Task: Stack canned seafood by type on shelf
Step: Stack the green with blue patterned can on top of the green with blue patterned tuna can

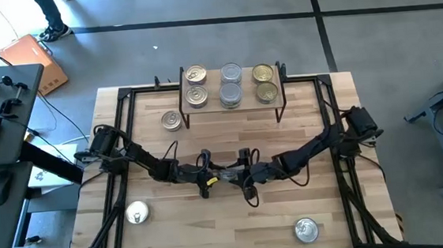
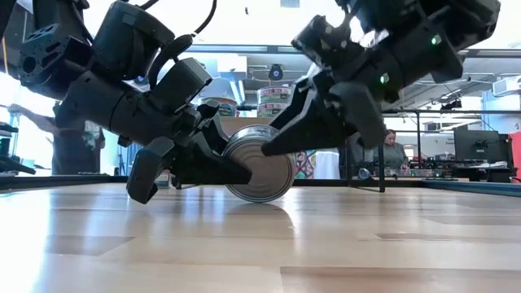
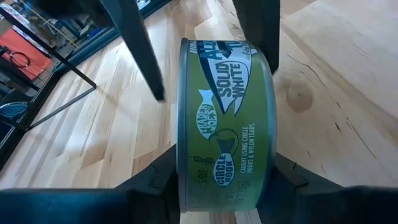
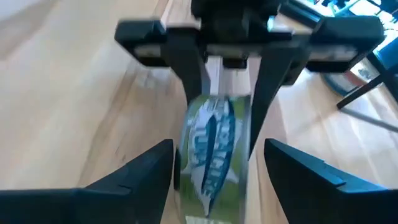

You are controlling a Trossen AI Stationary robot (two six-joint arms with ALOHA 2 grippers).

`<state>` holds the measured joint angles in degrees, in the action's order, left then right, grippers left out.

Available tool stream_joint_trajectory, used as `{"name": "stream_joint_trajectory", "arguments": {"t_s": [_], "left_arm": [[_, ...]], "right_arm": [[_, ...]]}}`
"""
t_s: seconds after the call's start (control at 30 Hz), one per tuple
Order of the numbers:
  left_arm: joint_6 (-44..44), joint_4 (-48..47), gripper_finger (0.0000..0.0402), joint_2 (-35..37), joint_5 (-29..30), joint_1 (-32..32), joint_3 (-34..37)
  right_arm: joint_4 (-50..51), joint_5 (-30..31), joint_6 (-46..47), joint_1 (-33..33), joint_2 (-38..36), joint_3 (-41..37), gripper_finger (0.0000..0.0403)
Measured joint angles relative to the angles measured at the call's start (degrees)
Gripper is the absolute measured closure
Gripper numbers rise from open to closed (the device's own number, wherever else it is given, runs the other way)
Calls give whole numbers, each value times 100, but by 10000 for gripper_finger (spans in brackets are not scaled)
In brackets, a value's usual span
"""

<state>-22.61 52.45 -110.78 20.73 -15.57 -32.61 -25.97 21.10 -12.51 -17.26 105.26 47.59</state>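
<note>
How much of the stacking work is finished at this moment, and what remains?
Done: six lids show on the shelf, in three columns. In hand: the left gripper grips a green-labelled tin on edge at mid-table; the right gripper is open around it. Left: one tin beside the shelf and two front tins.

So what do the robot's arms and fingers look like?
Both arms are black and chunky, built from blocky jointed segments, with thin black cables looping alongside them. The left gripper and right gripper each end in two flat, dark, tapering fingers. Small green lights glow on the right arm.
</note>
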Motion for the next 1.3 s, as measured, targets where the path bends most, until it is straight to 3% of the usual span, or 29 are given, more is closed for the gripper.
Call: {"name": "stream_joint_trajectory", "arguments": {"t_s": [0.17, 0.37, 0.5, 0.67, 0.9, 1.03, 1.17, 1.3], "left_arm": [[0, 0, 259, 0, 0, 0, 1], [-45, -173, 252, 28, 14, -14, 1], [4, -784, 229, 262, 298, -64, -9], [357, -1606, 206, 556, 463, -83, 7], [997, -1845, 202, 603, 505, -85, 9], [1037, -1835, 202, 603, 504, -84, 9], [1070, -1834, 202, 603, 503, -84, 9], [1102, -1834, 202, 603, 502, -83, 9]], "right_arm": [[-244, -7, 0, -4, 166, -2, 192], [-173, 3, 19, -77, 94, 12, 277], [498, 90, 108, -246, -119, 229, 285], [1941, 906, 349, -594, -547, 680, 285], [4296, 2552, -44, -806, -1422, 1623, 285], [5446, 2977, -393, -362, -2055, 2078, 285], [5857, 3021, -916, 641, -2626, 2192, 285], [5760, 2277, -1686, 2016, -2823, 2197, 285]]}}
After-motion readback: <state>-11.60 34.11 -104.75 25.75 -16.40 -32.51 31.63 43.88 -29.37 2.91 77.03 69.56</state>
